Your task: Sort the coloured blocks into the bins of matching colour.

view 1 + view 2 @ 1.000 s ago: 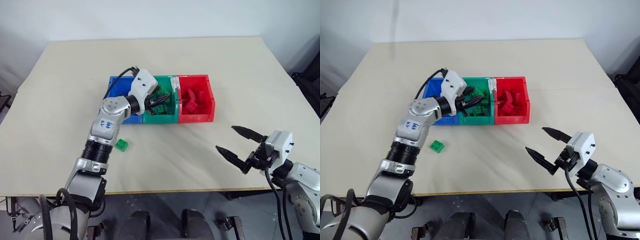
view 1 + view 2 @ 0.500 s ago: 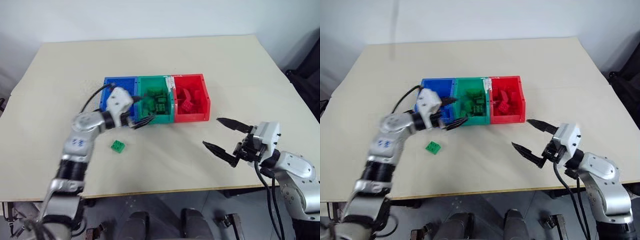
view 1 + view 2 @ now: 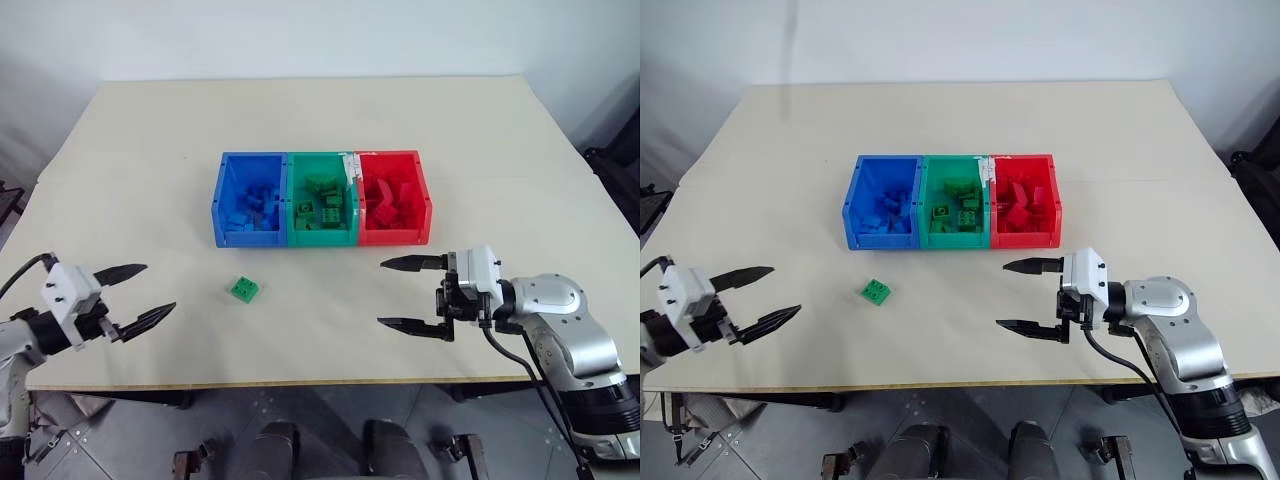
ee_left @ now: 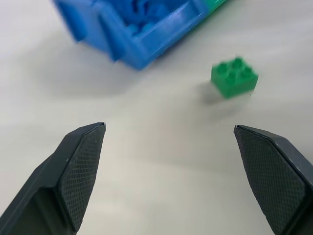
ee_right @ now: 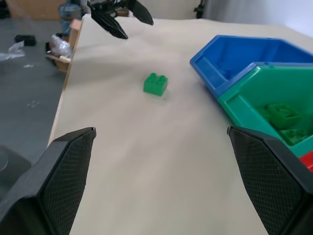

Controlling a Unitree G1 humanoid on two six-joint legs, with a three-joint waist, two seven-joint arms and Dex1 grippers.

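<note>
One green block (image 3: 244, 289) lies alone on the table (image 3: 500, 130), in front of the blue bin (image 3: 250, 198) and apart from it, between the two grippers; it is nearer the left gripper (image 3: 134, 295) than the right gripper (image 3: 396, 294) and touches neither. The three bins stand joined in a row at the middle of the table: blue on the left, the green bin (image 3: 322, 198) in the middle, the red bin (image 3: 394, 196) on the right, each with bricks of its own colour inside. The table is a pale beige board with a bare light wall behind it; grey floor shows beyond its near edge. The left gripper hangs by the table's near left edge, pointing toward the lone block, its two black fingers spread wide and empty. The right gripper hovers in front of the red bin, pointing left across the table, its fingers likewise spread wide, gripping and touching nothing
</note>
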